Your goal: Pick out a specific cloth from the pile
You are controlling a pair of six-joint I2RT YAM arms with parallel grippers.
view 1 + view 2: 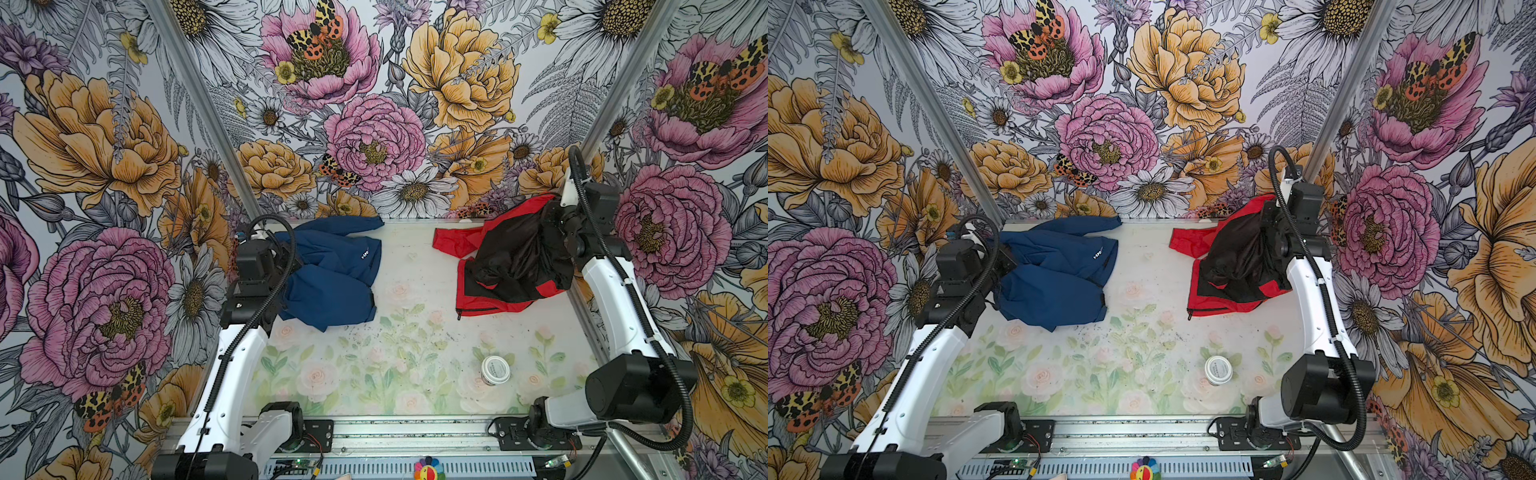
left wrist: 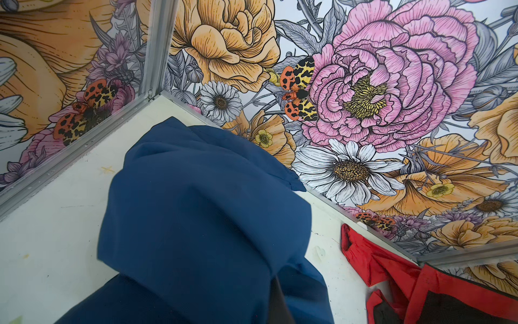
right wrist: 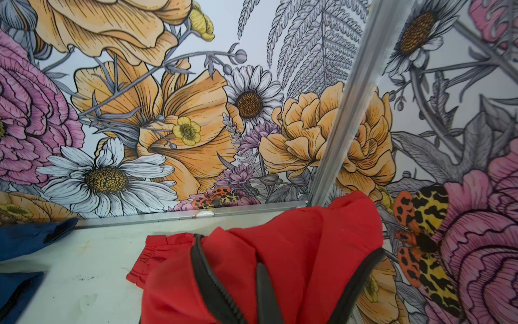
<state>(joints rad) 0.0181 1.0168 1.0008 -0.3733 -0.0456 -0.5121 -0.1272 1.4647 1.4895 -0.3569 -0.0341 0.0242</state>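
Note:
The cloth, a red jacket point(image 1: 494, 301) with black panels and a dark zipper, is at the back right in both top views. Its upper part is bunched up and raised, and its hem rests on the table. My right gripper point(image 3: 263, 270) is shut on its red fabric point(image 3: 297, 252), beside the zipper point(image 3: 213, 283). A navy blue jacket point(image 1: 332, 286) with small white lettering lies at the back left. My left gripper point(image 2: 277, 286) is shut on a fold of it point(image 2: 201, 213), which drapes over the fingers. There is no single pile: the two jackets lie apart point(image 1: 1054, 286) point(image 1: 1208, 301).
A small white-lidded jar point(image 1: 495, 370) stands on the flower-printed table point(image 1: 374, 374) at the front right. Flowered walls with metal corner posts point(image 1: 199, 104) close in the back and sides. A metal rail point(image 1: 415, 432) with both arm bases runs along the front.

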